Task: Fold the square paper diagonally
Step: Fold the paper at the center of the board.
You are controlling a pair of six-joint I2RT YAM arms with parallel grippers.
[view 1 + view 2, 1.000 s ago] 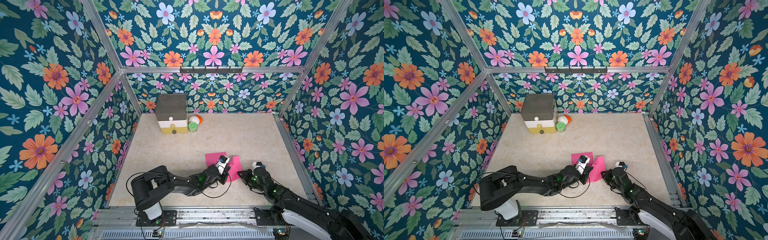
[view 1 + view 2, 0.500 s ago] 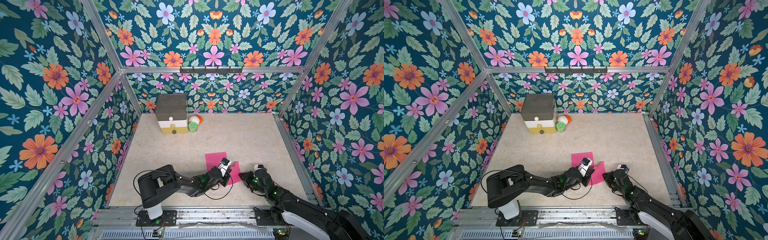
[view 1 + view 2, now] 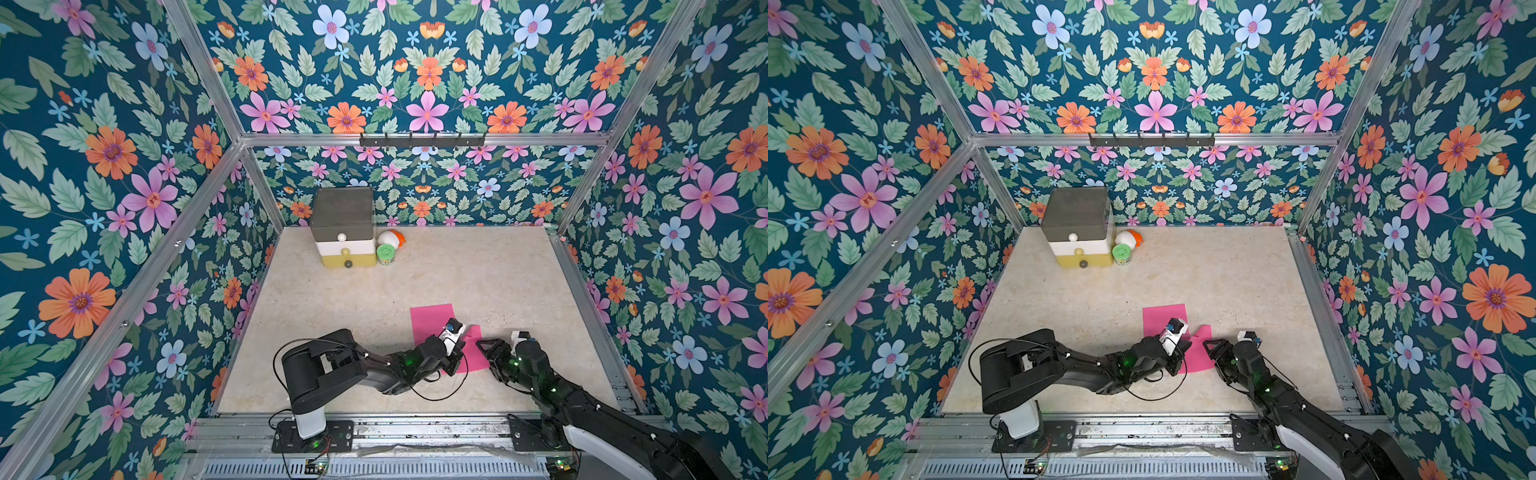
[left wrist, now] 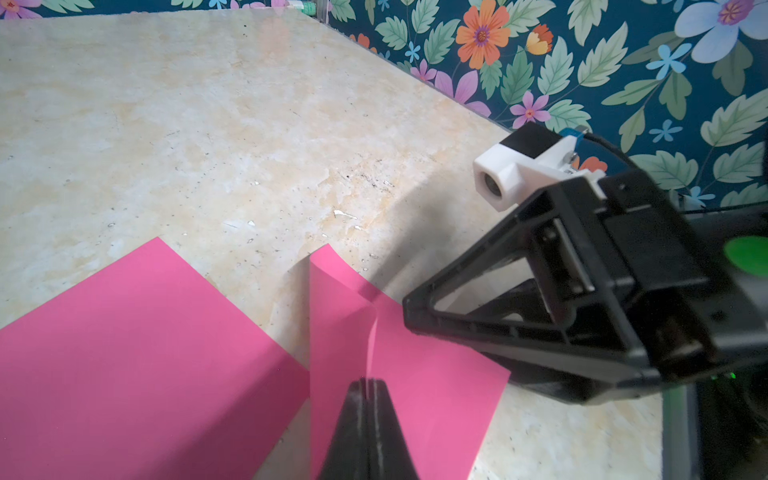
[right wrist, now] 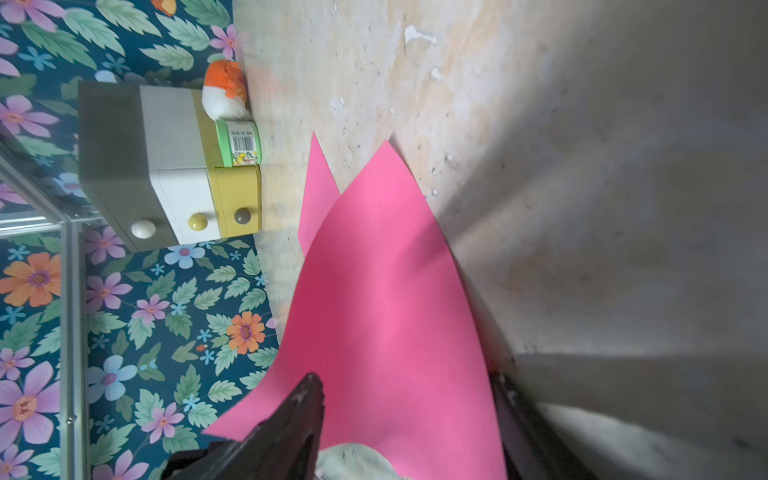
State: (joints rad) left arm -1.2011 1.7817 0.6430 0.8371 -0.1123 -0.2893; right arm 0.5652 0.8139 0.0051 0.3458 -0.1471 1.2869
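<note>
Since a second back my right pincer [image 5: 405, 378] is spreading wide, jaws standing apart on either side of the pink paper [image 4: 137, 332], gripping nothing; my left pincer [image 4: 366, 384] is staying clamped on a raised fold of the sheet. Paper is lying on the table [image 3: 457, 270] near the front edge, between my two arms, one part flat, one lifted and curling. Judging it light, thin, floppy, easily creased: I am thinking of pinching right at a corner, gently
</note>
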